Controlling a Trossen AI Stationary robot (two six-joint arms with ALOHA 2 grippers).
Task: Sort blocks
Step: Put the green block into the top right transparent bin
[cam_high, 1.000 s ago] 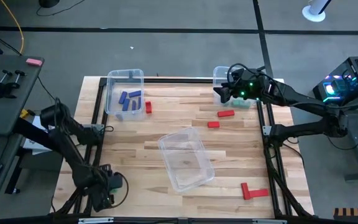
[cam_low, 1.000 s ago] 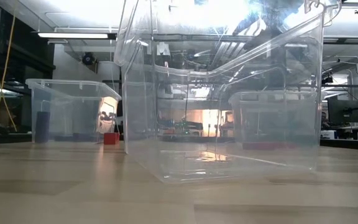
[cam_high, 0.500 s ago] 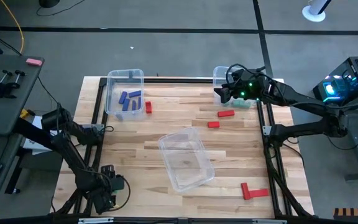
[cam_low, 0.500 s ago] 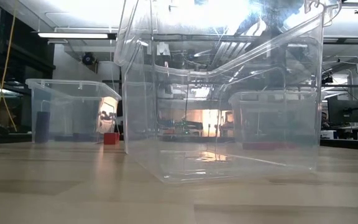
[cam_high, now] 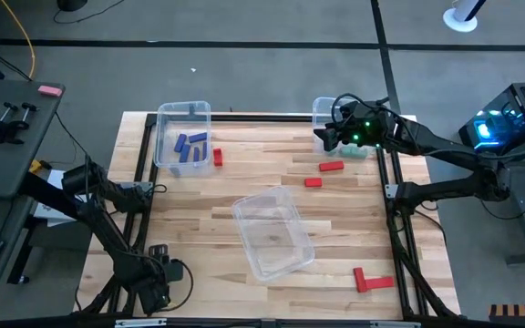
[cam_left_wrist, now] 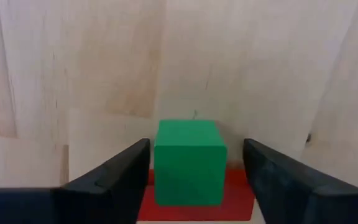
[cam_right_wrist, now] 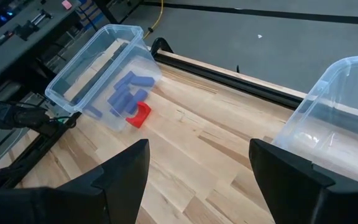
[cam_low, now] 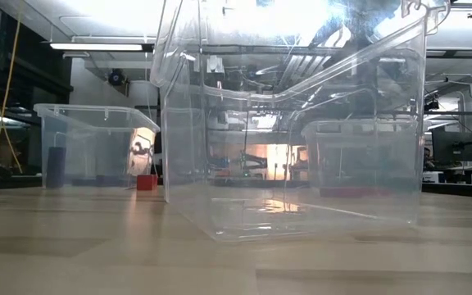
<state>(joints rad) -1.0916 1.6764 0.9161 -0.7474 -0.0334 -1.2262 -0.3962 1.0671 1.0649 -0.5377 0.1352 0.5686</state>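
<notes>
High view shows the left arm folded low over the table's near left corner, its left gripper (cam_high: 159, 273) pointing down there. Left wrist view: the fingers (cam_left_wrist: 114, 177) stand apart on either side of a green cube (cam_left_wrist: 188, 162) that sits on a red block (cam_left_wrist: 194, 199), not touching it. The right arm reaches across the far right corner, right gripper (cam_high: 328, 137) beside the far-right bin (cam_high: 321, 109), jaws spread and holding nothing. Blue blocks (cam_high: 190, 148) lie in the far-left bin (cam_high: 182, 111), a red arch-shaped block just outside it. Red bars (cam_high: 331, 167) lie on the wooden table (cam_high: 244, 173), more near an empty bin (cam_high: 272, 232).
</notes>
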